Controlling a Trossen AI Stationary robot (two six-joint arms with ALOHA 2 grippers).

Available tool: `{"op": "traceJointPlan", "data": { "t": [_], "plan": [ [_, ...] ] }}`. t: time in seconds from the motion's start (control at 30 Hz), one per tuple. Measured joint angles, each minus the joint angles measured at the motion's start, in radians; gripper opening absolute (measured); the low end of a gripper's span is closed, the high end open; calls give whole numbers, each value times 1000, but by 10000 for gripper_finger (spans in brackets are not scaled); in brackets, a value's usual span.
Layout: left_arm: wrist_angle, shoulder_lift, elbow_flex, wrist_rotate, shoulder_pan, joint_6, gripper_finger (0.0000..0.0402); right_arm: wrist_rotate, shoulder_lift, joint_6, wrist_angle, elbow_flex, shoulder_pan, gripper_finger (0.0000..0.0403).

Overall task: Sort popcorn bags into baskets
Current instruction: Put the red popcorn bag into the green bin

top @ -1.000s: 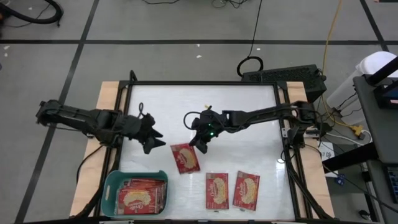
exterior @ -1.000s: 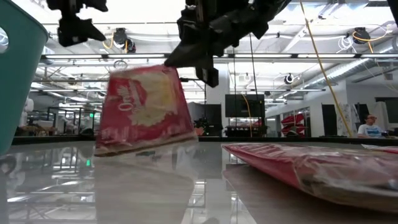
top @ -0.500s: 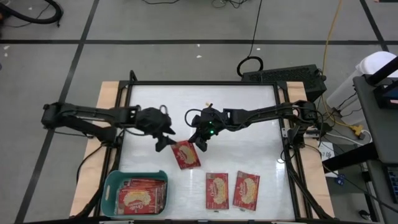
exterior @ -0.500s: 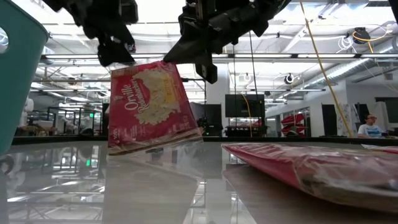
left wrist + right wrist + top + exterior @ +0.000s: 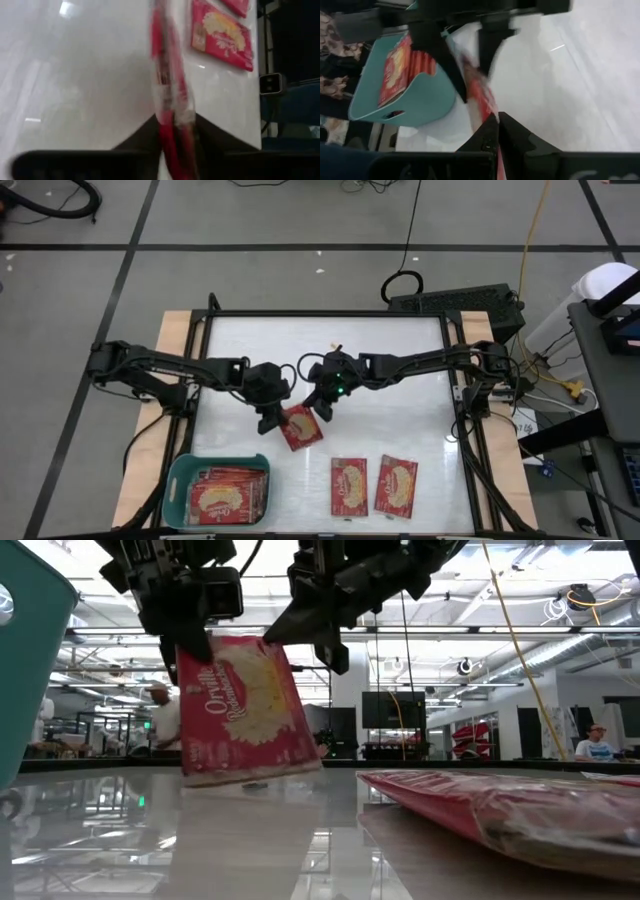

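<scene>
Two grippers: both are pinching the same popcorn bag (image 5: 299, 427) near table centre, one on each top corner.
Left fingers: the left gripper (image 5: 270, 416) is clamping the bag's upper edge at its 10 o'clock corner; in the left wrist view the bag is passing edge-on between the pads (image 5: 176, 131).
Right fingers: the right gripper (image 5: 322, 407) is pressing shut on the 1 o'clock corner of the same edge.
Held bag: it is hanging tilted from the grippers, bottom edge just above the glossy surface, printed face showing in the low view.
Handling, judged: the packet is looking light, thin and flexible, with a slick film wrap; it is bending slightly along its length, so it may swing or slip from a shallow pinch. The sealed edge is giving the firmest hold.
Basket: the teal basket (image 5: 178, 481) is sitting at 7 o'clock of the held bag, near the table's front left corner, already carrying stacked packets (image 5: 228, 495).
Loose bags: two more bags (image 5: 349, 486) (image 5: 396, 484) are lying flat, side by side, at 5 o'clock of the held one.
</scene>
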Motion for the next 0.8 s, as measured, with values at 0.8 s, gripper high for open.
{"op": "traceJointPlan", "data": {
  "t": [0.8],
  "plan": [
    [27, -332, -1, -121, -4, -256, 15, 9, -252, 80, -290, 0, -68, 161]
  ]
}}
